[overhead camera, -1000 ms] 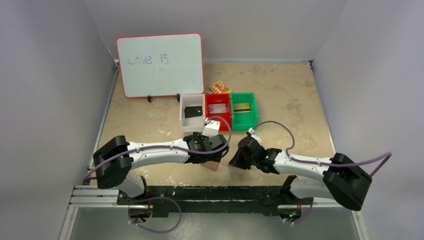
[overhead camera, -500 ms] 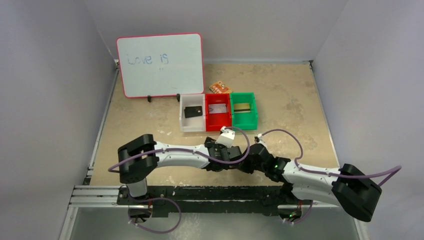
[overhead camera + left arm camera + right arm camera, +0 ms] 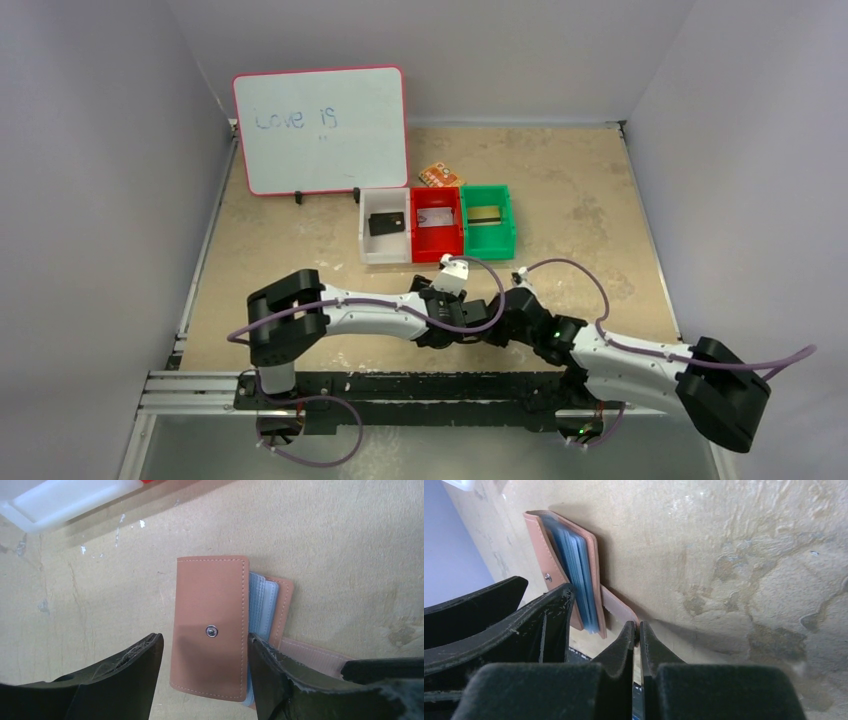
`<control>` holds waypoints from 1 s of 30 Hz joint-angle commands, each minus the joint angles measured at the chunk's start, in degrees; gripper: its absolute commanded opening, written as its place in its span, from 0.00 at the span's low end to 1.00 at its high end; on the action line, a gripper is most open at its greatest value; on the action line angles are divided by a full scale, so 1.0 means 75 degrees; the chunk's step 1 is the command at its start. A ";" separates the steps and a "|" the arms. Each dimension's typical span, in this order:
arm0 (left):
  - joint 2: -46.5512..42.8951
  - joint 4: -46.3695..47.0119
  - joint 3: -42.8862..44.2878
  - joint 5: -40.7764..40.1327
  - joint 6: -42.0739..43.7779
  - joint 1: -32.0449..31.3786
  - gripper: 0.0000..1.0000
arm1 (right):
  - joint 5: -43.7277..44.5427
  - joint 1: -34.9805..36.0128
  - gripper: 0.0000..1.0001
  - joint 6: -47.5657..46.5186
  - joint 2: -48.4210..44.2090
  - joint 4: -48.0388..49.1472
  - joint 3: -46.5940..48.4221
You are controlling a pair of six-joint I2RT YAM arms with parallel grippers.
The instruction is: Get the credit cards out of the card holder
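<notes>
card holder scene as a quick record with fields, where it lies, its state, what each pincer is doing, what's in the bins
card holder: flat on the table, cover lying over pale blue pockets, unsnapped
left pincer: open, one finger either side of the card holder
right pincer: shut on the end of the snap tab
cards out: black card in white bin, pale card in red bin, gold card in green bin

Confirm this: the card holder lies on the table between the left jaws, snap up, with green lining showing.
No: the lining is pale blue, not green, as the left wrist view shows. The card holder does lie on the table between the jaws of the left gripper, snap up.
</notes>
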 commanded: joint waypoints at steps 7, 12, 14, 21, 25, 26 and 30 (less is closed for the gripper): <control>-0.1260 -0.0615 -0.0462 -0.1225 -0.0926 0.0039 0.53 | 0.0071 -0.0059 0.03 -0.1680 -0.1119 -0.0707 0.1456; -0.2096 -0.0615 -0.0992 -0.1394 -0.1587 0.0046 0.49 | -0.0438 -0.0060 0.03 -0.2604 -0.0811 -0.0625 0.2422; -0.2489 -0.0616 -0.1294 -0.1437 -0.1927 0.0057 0.49 | -0.0647 -0.0055 0.03 -0.2858 -0.0375 -0.0661 0.2831; -0.3794 -0.0539 -0.2283 -0.1402 -0.2653 0.0062 0.52 | -0.0697 -0.0135 0.03 -0.3272 0.1457 -0.1300 0.4026; -0.4425 -0.0586 -0.2594 -0.1410 -0.2862 0.0064 0.57 | -0.0238 -0.0138 0.02 -0.3312 0.1806 -0.2083 0.4445; -0.4574 -0.0563 -0.2705 -0.1423 -0.2894 0.0063 0.58 | -0.0121 -0.0155 0.02 -0.3280 0.1744 -0.2134 0.4416; -0.5146 -0.0105 -0.3058 -0.1314 -0.2766 0.0062 0.65 | 0.0006 -0.0412 0.02 -0.3089 0.1184 -0.2174 0.3923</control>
